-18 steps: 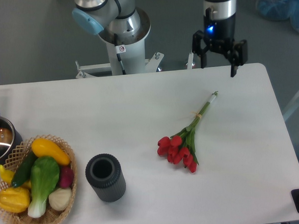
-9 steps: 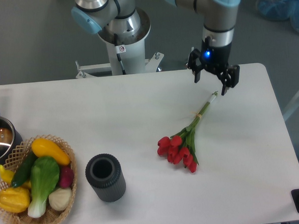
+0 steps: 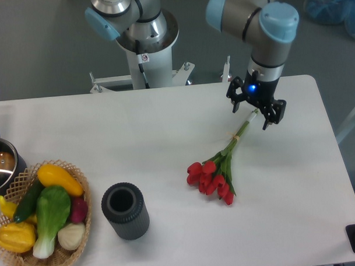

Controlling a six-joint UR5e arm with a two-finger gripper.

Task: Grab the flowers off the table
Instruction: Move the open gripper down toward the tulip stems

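Lowered since the earlier frame: black two-finger gripper [image 3: 258, 113], jaws spread wide, straddling stem tips of red tulip bunch [image 3: 218, 169], thin green stems, on smooth white tabletop [image 3: 137, 140]; grips nothing.

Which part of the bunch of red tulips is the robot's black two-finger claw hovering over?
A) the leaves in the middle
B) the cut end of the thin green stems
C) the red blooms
B: the black two-finger gripper straddles the cut stem tips of the red tulip bunch, open, away from the blooms.
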